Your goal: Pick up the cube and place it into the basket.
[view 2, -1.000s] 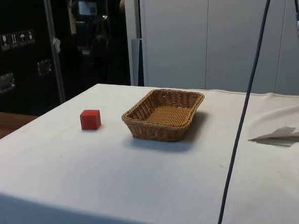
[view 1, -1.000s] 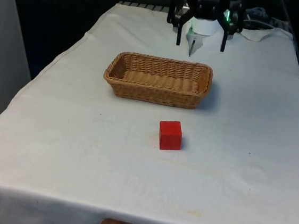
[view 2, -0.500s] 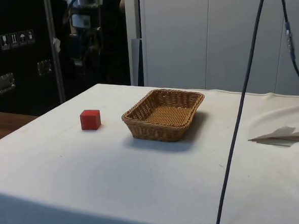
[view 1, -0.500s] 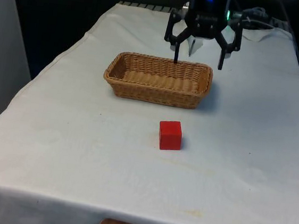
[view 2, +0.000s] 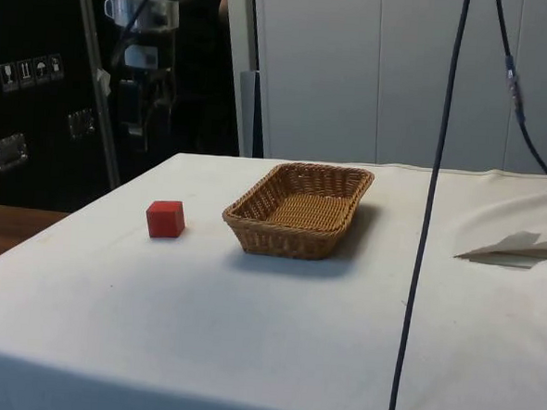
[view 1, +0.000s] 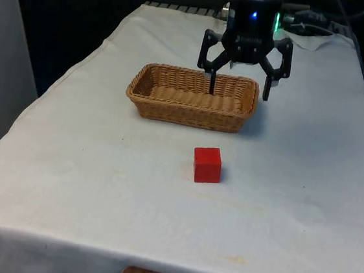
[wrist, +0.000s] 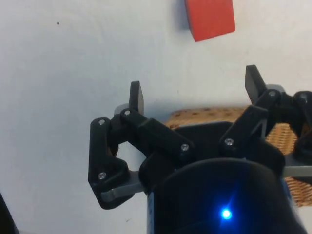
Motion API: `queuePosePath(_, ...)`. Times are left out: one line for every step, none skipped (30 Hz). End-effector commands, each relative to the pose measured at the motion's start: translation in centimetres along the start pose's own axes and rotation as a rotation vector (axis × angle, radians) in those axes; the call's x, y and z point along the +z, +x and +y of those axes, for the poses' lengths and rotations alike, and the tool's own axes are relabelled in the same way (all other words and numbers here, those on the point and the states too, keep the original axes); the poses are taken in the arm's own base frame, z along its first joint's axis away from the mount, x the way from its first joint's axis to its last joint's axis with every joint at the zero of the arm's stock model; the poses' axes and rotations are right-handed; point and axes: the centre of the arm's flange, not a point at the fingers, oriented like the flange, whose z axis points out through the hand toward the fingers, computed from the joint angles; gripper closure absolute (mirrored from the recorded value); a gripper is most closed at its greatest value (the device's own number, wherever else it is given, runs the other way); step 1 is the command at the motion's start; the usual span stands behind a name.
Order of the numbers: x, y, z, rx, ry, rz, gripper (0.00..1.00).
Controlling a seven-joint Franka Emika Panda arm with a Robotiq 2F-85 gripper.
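Note:
A red cube (view 1: 207, 164) sits on the white cloth, nearer the camera than the wicker basket (view 1: 148, 101). From the side the cube (view 2: 165, 219) lies left of the basket (view 2: 281, 241). My gripper (view 1: 239, 90) hangs open above the cloth near the cube, in front of the basket, high off the table, nothing between its fingers. In the side view the gripper (view 2: 137, 133) hangs against the dark cabinets. In the wrist view the open gripper (wrist: 194, 92) has the cube (wrist: 209, 18) ahead of it on the cloth and the basket's rim (wrist: 204, 115) just behind the fingers.
A black cable (view 2: 429, 215) hangs down across the side view. Folded white cloth (view 2: 517, 244) lies at the side view's right. The table's edges drop off at the front view's left and right.
The gripper has come a little forward and down, to high above the cloth near the cube. It stays open. Cube and basket have not moved.

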Motion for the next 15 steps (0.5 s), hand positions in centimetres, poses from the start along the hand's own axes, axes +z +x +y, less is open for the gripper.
queuePosePath(0.3, 0.2, 0.0, -0.007, 0.013, 0.008, 0.0)
queuePosePath(0.2, 0.1, 0.1, -0.004, 0.002, 0.0, 0.0)
queuePosePath(0.6, 0.3, 0.2, -0.015, 0.018, 0.013, 0.0)
queuePosePath(0.9, 0.3, 0.3, -0.019, 0.02, 0.016, 0.0)
queuePosePath(1.1, 0.3, 0.4, -0.023, 0.022, 0.019, 0.0)
queuePosePath(1.2, 0.3, 0.5, -0.026, 0.024, 0.021, 0.0)
queuePosePath(1.5, 0.3, 0.7, -0.029, 0.026, 0.022, 0.0)
queuePosePath(1.6, 0.3, 0.8, -0.033, 0.027, 0.024, 0.0)
queuePosePath(1.9, 0.2, 1.1, -0.04, 0.031, 0.027, 0.0)
queuePosePath(1.8, 0.1, 1.0, -0.034, 0.021, 0.018, 0.0)
queuePosePath(2.2, 0.2, 1.2, -0.044, 0.033, 0.026, 0.0)
queuePosePath(2.3, 0.2, 1.4, -0.047, 0.035, 0.029, 0.0)
queuePosePath(2.6, 0.2, 1.5, -0.051, 0.036, 0.027, 0.0)
queuePosePath(2.7, 0.2, 1.6, -0.054, 0.037, 0.028, 0.0)
queuePosePath(2.9, 0.2, 1.7, -0.058, 0.039, 0.03, 0.0)
